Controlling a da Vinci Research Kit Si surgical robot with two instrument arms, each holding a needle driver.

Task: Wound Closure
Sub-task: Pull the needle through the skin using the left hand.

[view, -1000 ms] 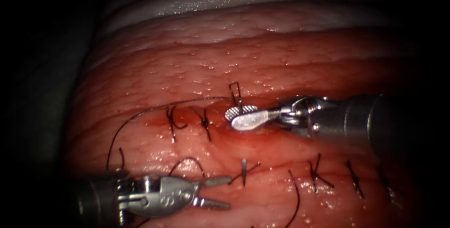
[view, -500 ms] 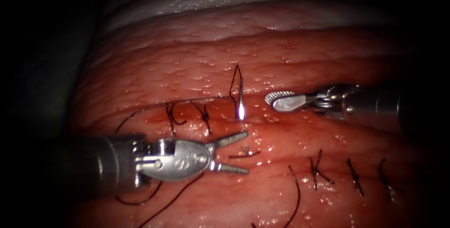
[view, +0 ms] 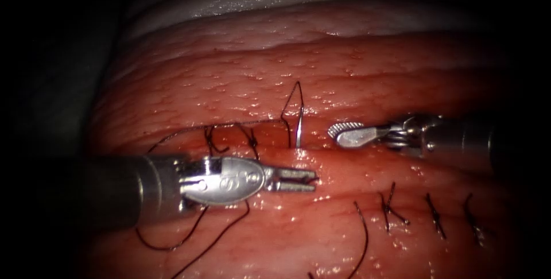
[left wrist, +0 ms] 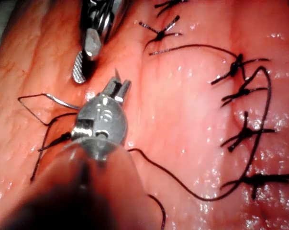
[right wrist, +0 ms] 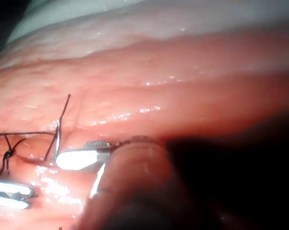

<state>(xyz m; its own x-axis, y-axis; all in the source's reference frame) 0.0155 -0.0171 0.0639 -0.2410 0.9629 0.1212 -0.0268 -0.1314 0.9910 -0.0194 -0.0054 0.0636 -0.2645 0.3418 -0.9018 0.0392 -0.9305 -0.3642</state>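
Needle placement first: planted in the tissue at the cut, just right of 2 tied stitches. Needle with its blunt end standing near upright, long axis up-and-down in the endoscope view, middle of the curve buried under the cut. Thread rising off that end in a narrow loop, then running away to the left.

Left pincer reaching in from the left, lying crosswise to that axis, just below the standing end. Looks clenched on a small sliver poking out of the tissue, judged to be the needle's tip; not beyond doubt, with a dark speck between the jaws. Same reading from the left wrist view: left pincer with a pointed sliver at its mouth, needle curving into the tissue beside it.

Right pincer released, grasping nothing, just right of the standing end and apart from it. Likewise in the right wrist view: right pincer parted beside the needle. So, left arm on the tip end, right arm nearer the blunt end.

Against 1 s ago: right pincer then at the needle's standing end, now drawn back rightward. Left pincer then low and away with jaws spread; wide apart 0.5 s ago as well, now brought up and closed at the sliver.
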